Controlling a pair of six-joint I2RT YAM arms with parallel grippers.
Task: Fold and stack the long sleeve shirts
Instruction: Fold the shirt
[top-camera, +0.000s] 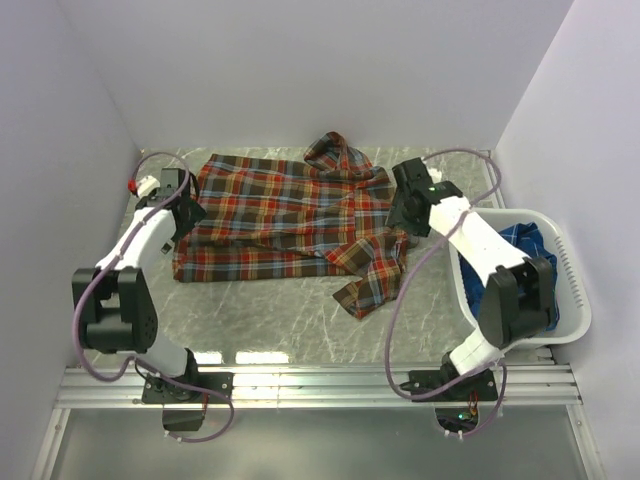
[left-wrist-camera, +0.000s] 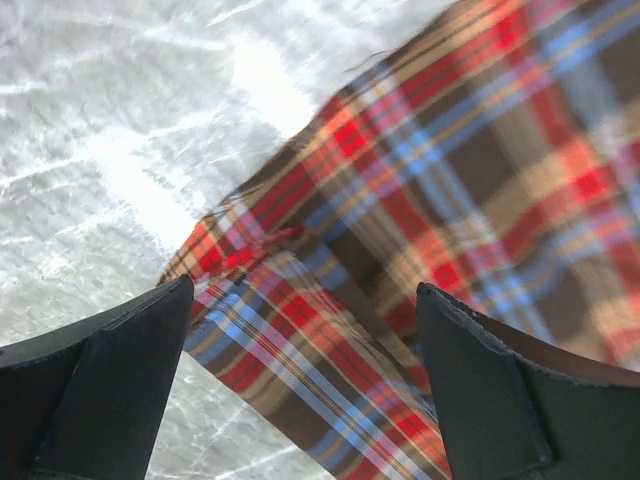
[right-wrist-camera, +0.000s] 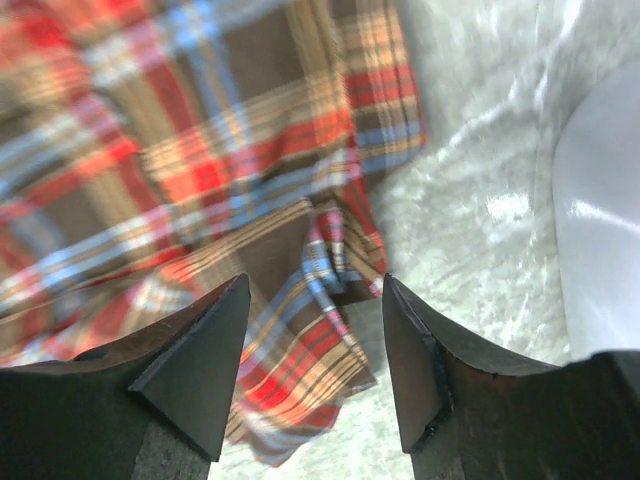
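Note:
A red-orange plaid long sleeve shirt (top-camera: 285, 215) lies spread across the marble table, collar toward the right and one sleeve (top-camera: 372, 285) trailing to the front right. My left gripper (top-camera: 192, 216) hovers over its left edge, open. In the left wrist view the left gripper (left-wrist-camera: 305, 335) has its jaws wide apart above the plaid cloth (left-wrist-camera: 430, 200), holding nothing. My right gripper (top-camera: 400, 218) is over the shirt's right edge, and the right gripper (right-wrist-camera: 315, 335) is open with loose plaid cloth (right-wrist-camera: 300, 370) below the gap. A blue shirt (top-camera: 522, 243) lies bunched in the basket.
A white plastic basket (top-camera: 575, 295) stands at the table's right side, close to the right arm; its wall (right-wrist-camera: 600, 250) shows at the right of the right wrist view. White walls enclose the table at the back and on both sides. Bare marble (top-camera: 260, 315) lies in front of the shirt.

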